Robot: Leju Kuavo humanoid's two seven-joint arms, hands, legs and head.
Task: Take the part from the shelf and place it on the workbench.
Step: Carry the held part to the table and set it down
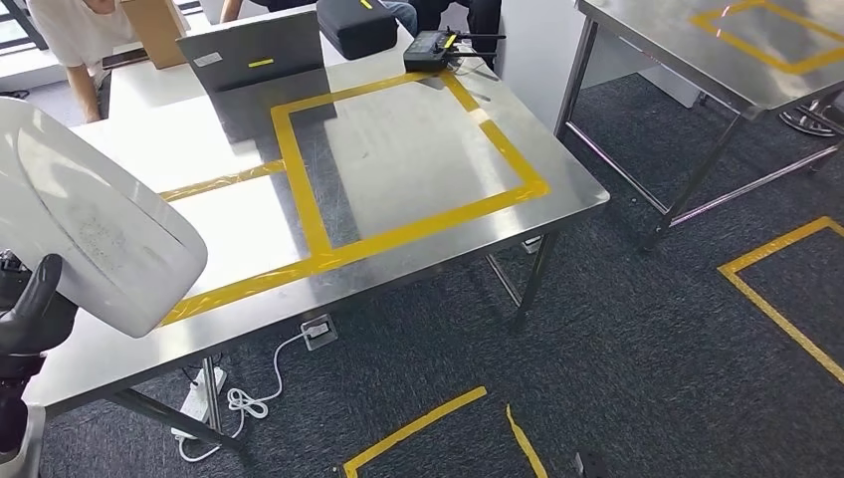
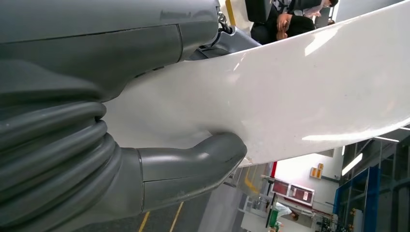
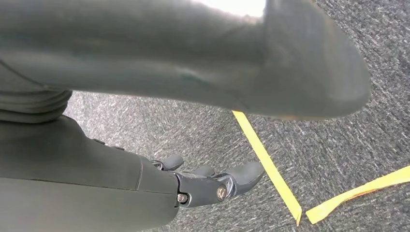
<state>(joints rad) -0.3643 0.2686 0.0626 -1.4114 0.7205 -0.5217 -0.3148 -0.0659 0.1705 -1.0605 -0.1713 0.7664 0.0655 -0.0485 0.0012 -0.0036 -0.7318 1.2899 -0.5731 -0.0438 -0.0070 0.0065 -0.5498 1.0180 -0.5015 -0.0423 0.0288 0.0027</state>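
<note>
A large curved white panel, the part (image 1: 95,224), hangs over the left end of the steel workbench (image 1: 557,204). My left hand (image 1: 35,309) grips the part's near edge at the far left of the head view. Up close, the part (image 2: 300,92) lies between the grey thumb (image 2: 193,166) and the upper fingers of my left hand (image 2: 121,121). My right hand (image 3: 203,181) hangs over the dark carpet, fingers apart and holding nothing.
Yellow tape (image 1: 408,234) outlines a rectangle on the workbench top. A laptop (image 1: 254,55), a black case (image 1: 356,25) and a remote controller (image 1: 438,45) sit at its far edge, with people behind. A second steel table (image 1: 717,45) stands right. Cables (image 1: 254,393) lie underneath.
</note>
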